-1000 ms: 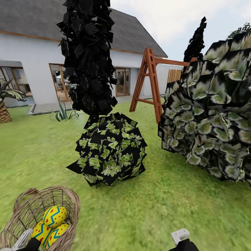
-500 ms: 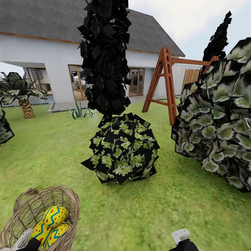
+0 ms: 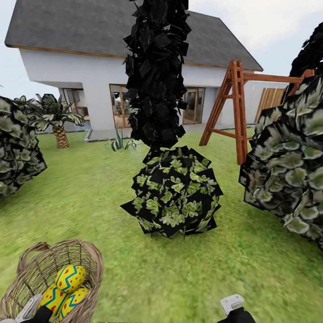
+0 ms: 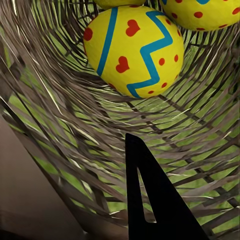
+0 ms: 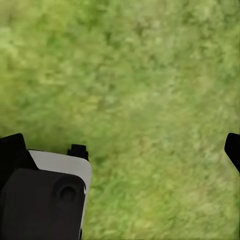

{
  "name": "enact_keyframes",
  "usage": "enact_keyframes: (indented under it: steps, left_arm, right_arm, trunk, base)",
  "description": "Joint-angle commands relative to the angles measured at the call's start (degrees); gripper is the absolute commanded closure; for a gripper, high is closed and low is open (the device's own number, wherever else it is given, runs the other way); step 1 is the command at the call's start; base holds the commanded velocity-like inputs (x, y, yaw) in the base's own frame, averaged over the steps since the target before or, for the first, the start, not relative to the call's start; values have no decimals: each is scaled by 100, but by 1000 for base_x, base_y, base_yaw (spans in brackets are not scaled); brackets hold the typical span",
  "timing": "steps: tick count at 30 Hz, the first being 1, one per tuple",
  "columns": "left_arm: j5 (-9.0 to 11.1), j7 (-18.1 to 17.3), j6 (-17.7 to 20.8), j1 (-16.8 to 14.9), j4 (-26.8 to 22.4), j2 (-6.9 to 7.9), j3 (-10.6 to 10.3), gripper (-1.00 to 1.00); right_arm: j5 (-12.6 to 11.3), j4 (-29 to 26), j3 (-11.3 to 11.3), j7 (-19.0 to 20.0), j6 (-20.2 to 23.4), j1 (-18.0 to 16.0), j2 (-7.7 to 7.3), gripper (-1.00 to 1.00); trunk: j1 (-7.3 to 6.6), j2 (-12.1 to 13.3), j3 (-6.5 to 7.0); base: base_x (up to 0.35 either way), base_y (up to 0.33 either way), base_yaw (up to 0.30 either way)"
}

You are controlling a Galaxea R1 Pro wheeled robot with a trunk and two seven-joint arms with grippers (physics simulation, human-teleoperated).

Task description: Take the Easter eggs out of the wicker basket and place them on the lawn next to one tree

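Head view: round bush [image 3: 172, 193] ahead, fronting tree [image 3: 156, 72]; swing frame [image 3: 233, 105] right.

Three Easter eggs [image 3: 69, 278] lie in one wicker basket [image 3: 89, 260]. Beyond the basket stand one low round bush [image 3: 172, 193], one palm [image 3: 56, 119] and one wooden swing frame [image 3: 235, 105].

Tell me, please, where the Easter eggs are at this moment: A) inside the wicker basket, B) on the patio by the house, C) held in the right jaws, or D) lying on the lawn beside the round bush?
A: the Easter eggs sit together inside the wicker basket at the lower left of the head view, and the left wrist view looks at them against its woven wall.
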Motion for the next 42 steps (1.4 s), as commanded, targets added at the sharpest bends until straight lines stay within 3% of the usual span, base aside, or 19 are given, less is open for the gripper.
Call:
enact_keyframes:
  steps: [1, 21, 42]
  left_arm:
    - [98, 46, 15, -8, -9, -2, 11, 100]
    - [89, 46, 17, -8, -9, -10, 11, 100]
    - [82, 46, 12, -8, -9, -63, 11, 100]
  right_arm:
    - [34, -5, 20, 0, 34, -4, -6, -100]
    - [11, -6, 19, 0, 34, -4, -6, -100]
    - [-16, -4, 15, 8, 26, -4, -11, -100]
  trunk:
    - [4, -13, -12]
    - [4, -13, -12]
    - [4, -13, 93]
  base:
    - [0, 0, 259]
    - [0, 0, 249]
    - [0, 0, 68]
